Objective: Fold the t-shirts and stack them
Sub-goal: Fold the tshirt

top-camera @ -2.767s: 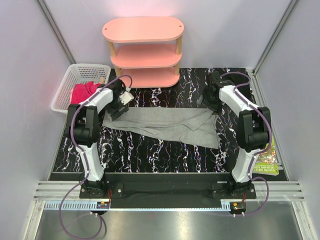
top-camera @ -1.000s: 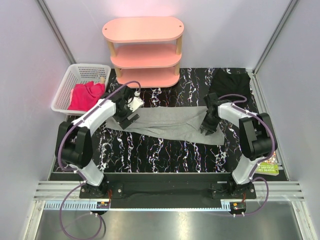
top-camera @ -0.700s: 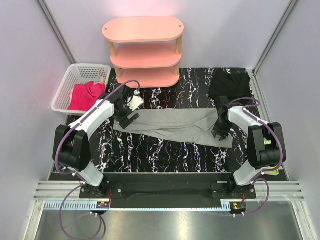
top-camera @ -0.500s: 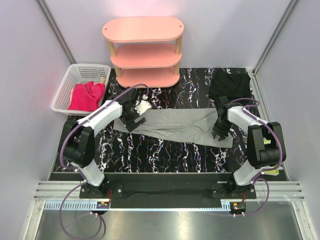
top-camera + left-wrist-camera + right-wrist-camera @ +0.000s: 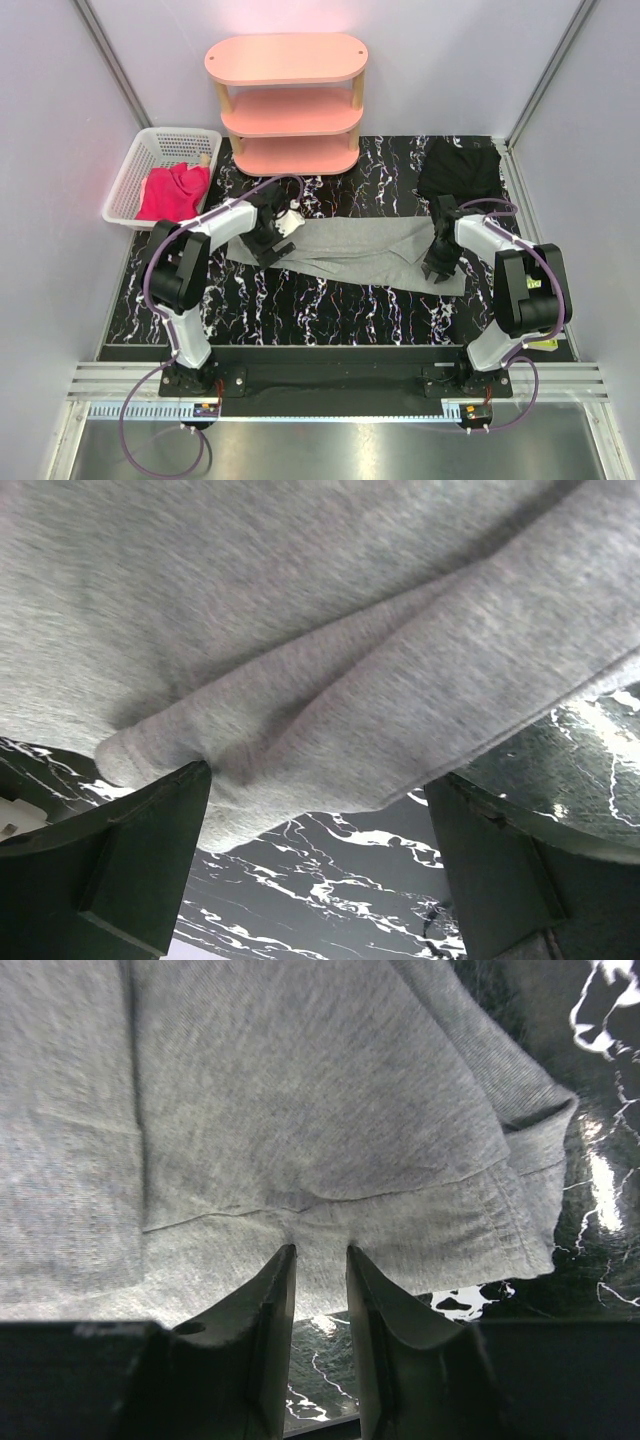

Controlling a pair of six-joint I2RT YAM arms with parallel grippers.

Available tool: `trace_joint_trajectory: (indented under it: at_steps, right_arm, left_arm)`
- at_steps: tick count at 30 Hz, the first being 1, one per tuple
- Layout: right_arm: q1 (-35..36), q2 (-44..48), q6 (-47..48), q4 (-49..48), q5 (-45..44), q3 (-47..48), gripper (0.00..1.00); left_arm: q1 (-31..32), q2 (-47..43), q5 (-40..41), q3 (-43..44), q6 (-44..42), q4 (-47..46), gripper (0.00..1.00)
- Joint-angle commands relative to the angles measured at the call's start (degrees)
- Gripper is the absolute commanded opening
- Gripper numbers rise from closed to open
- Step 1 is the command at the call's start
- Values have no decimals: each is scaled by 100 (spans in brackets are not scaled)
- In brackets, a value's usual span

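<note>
Cloth items, three in count, on or beside one black white-veined tabletop [image 5: 330, 310].

Item 1: grey t-shirt [image 5: 350, 250], one; laid flat as a long band across the middle of the tabletop, running left to right between the two arms; its right end is folded over itself, with the hem showing in the right wrist view [image 5: 300, 1110].

Item 2: black t-shirt [image 5: 460, 170], one; bundled at the far right corner of the tabletop, apart from the grey one.

Item 3: magenta-pink cloth [image 5: 172, 190], one; heaped inside the white basket [image 5: 140, 155], which is set off the far left edge of the tabletop.

Furniture: pink shelf unit [image 5: 287, 100], one, of three tiers, placed at the far edge.

Grippers, two: left gripper [image 5: 268, 240] is lowered at the left end of the grey t-shirt, jaws spread wide, a rolled fold of cloth lying at their tips [image 5: 320, 800]; right gripper [image 5: 437, 265] is set at the right end, jaws drawn nearly together with the puckered hem [image 5: 320, 1280] just beyond their tips.
</note>
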State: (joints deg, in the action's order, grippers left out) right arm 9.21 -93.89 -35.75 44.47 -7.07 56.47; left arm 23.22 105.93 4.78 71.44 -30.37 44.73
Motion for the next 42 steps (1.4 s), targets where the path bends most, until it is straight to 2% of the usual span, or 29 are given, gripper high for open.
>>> trace_joint_trajectory:
  at_steps: [1, 11, 18, 24, 27, 28, 29, 31, 32, 35, 42]
  right_arm:
    - [28, -7, 59, -166, 118, -145, 34]
    - [19, -25, 77, -289, 153, -294, 33]
    - [19, 46, 68, -316, 171, -364, 33]
    - [19, 99, 68, -342, 197, -426, 32]
    - [28, 125, 59, -369, 188, -470, 28]
    - [19, 134, 68, -377, 180, -479, 28]
    - [28, 134, 68, -377, 180, -479, 28]
    - [28, 169, 59, -377, 206, -461, 27]
    - [19, 195, 50, -377, 206, -452, 27]
    - [28, 248, 59, -360, 224, -417, 27]
    - [28, 274, 68, -351, 197, -435, 26]
  left_arm:
    - [-37, -2, 111, 353, -30, -210, 94]
    - [-72, 76, 182, 625, -110, -105, 94]
    - [-116, 77, 208, 670, -136, -122, 87]
    - [-178, 103, 454, 783, -276, -193, 86]
    - [-186, 138, 542, 863, -364, -193, 84]
    - [-187, 165, 533, 863, -373, -193, 82]
    - [-187, 174, 516, 872, -391, -193, 74]
    - [-187, 208, 454, 872, -400, -193, 55]
    - [-187, 226, 428, 880, -391, -193, 35]
    - [-187, 323, 410, 907, -391, -184, 14]
    - [-213, 682, 559, 1161, -461, -210, 9]
